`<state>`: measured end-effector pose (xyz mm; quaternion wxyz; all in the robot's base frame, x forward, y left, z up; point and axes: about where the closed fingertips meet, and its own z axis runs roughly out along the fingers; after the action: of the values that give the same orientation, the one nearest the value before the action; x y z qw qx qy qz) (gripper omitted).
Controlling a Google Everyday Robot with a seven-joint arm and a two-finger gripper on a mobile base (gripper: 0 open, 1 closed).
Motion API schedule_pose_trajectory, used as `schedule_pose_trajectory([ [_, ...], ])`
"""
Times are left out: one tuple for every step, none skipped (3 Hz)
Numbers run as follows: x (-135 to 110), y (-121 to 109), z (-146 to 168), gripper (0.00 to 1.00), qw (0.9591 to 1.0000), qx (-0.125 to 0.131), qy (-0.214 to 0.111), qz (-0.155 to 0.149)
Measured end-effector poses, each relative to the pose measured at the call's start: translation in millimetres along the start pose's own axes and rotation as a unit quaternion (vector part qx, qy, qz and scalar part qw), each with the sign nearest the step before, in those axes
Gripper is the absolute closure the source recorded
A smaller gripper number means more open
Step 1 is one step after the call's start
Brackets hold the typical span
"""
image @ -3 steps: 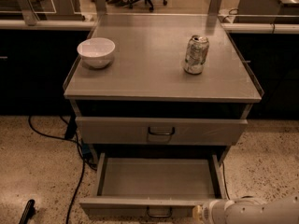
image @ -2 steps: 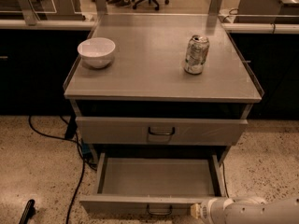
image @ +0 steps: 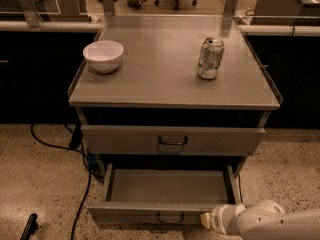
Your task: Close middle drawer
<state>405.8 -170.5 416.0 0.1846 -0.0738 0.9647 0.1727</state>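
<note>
- Since a second ago the middle drawer [image: 167, 186] has slid a little way back into the cabinet, and the gripper [image: 205, 220] has moved up and to the left with it.
- Drawers in view: two. The middle drawer lies just left of the gripper, pulled well out, with its shallow grey tray showing. The upper drawer [image: 125, 140] sits above the gripper and has a taller front panel.
- Handles: two, one on each drawer. The small loop handle [image: 170, 217] is just left of the gripper at about the same height. The larger handle [image: 173, 141] is above it and to the left.
- On the cabinet top [image: 160, 84], well above the gripper, stand one white bowl [image: 103, 55], far up to the left, and one dented can [image: 210, 59], upright and almost straight above.
- Black cables [image: 82, 204] trail over the speckled floor, well to the left of the gripper. How many there are cannot be told.
- Arms: one, with one gripper. The white arm [image: 285, 226] comes in from the lower right edge and lies low and nearly level, pointing left.
- The gripper's pale tip is at the right end of the middle drawer's front panel. Whether it touches the panel cannot be told, but it is closed.
</note>
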Motion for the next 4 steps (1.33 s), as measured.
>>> schedule_pose_trajectory([
  [0.0,0.0,0.0,1.00,1.0000,0.000,0.000,0.000],
  [-4.0,-4.6,5.6,1.00,0.9999,-0.001,0.000,-0.016],
  [-14.0,-29.7,8.9,1.00,0.9996,0.012,0.000,-0.027],
  [-34.0,-55.5,5.0,1.00,0.9990,0.020,-0.008,-0.040],
])
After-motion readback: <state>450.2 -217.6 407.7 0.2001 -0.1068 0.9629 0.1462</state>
